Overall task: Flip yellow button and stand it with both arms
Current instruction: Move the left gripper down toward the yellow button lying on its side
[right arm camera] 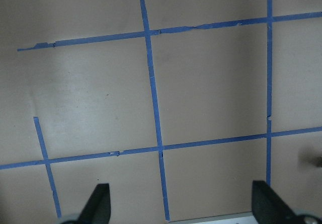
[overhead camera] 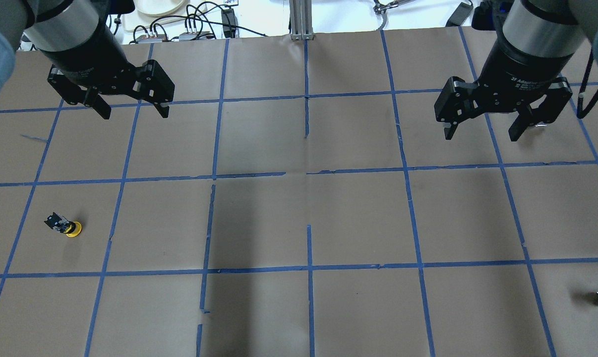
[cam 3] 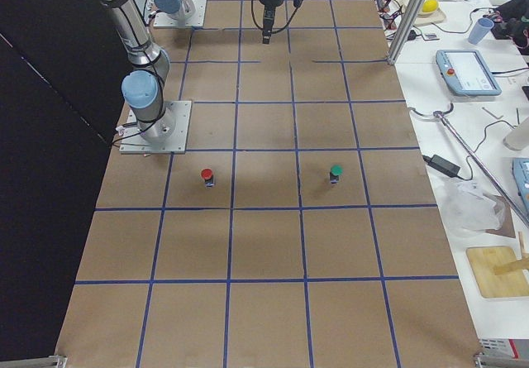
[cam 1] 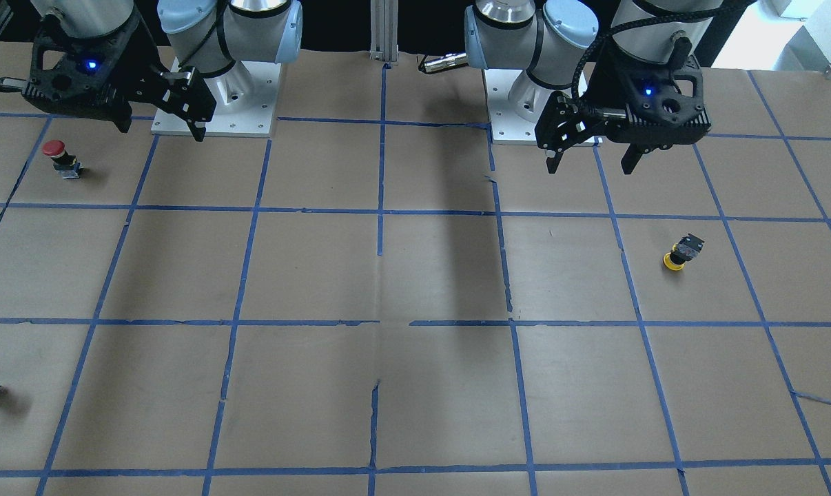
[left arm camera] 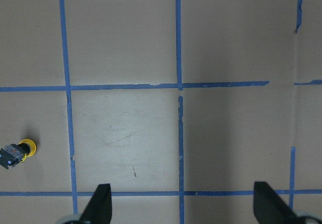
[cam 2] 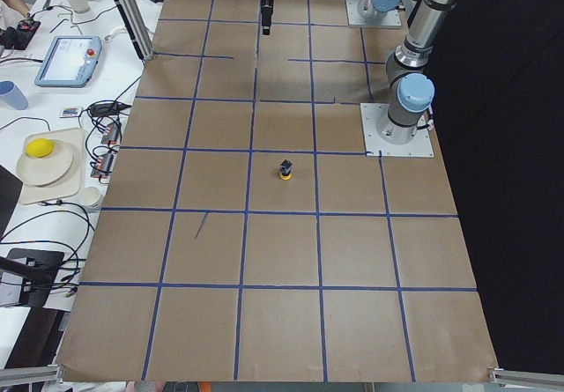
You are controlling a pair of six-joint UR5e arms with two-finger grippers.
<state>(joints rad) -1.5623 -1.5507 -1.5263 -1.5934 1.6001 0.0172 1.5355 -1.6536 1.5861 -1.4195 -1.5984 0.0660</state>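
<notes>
Yellow button (overhead camera: pixel 67 226): left side of the tabletop (overhead camera: pixel 358 218), inside a taped square, cap down, black body up.
Left end effector (overhead camera: pixel 135 114): fingers spread, holding nothing, raised well apart from the button.
Right end effector (overhead camera: pixel 481 137): fingers spread, holding nothing, raised over the right side.
Red button (cam 1: pixel 58 157): upright, right side.

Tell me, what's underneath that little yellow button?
The yellow button rests directly on the brown paper table. Nothing else shows beneath it, though the small patch it covers is hidden from every camera.
</notes>
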